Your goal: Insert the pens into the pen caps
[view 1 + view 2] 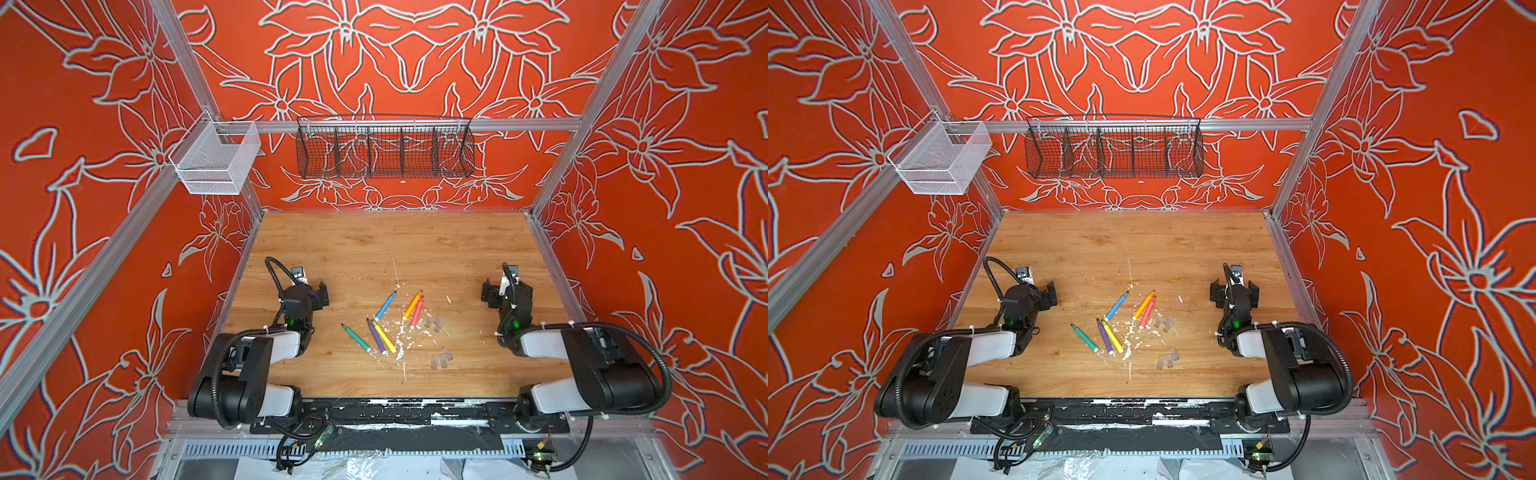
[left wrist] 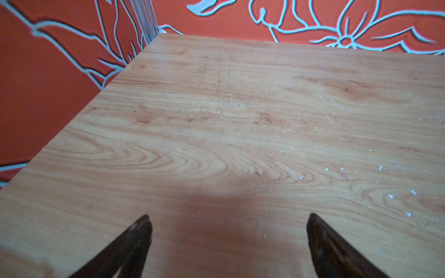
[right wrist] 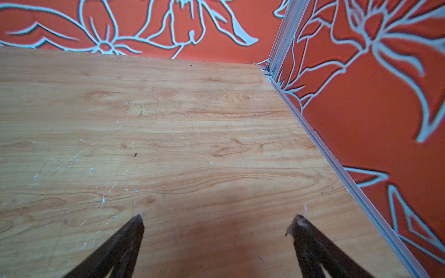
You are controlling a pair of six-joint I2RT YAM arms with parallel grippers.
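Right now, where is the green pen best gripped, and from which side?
Probably mid-barrel, from above, jaws set across its length. The green pen lies flat and alone, clear of the purple pen, so both long sides are free. The open left gripper is nearer.

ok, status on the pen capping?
Left gripper open, empty. Right gripper same. Six pens loose mid-table, uncapped; caps in two clusters on the right arm's side. Nothing blocking, only white flecks among the pens.

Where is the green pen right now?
In both top views the green pen lies flat on the wooden table, leftmost of all six, just left of the purple pen.
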